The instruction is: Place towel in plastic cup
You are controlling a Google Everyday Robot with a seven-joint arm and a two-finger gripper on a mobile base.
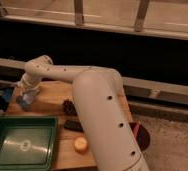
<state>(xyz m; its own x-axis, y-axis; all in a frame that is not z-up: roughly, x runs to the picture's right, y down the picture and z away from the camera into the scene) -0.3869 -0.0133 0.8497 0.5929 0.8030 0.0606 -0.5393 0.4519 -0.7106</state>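
My gripper (29, 93) is at the left end of the wooden table, at the tip of the white arm (92, 100) that reaches in from the lower right. Right under it stands a light blue plastic cup (24, 103), and the gripper touches or hangs just over its rim. I cannot make out the towel as a separate thing; it may be hidden at the gripper or behind the arm.
A green tray (22, 145) lies at the front left. A pine cone (68, 106), a dark flat object (73, 125) and a round yellow item (81, 144) lie mid-table. A dark bowl with a red object (137, 131) peeks out behind the arm.
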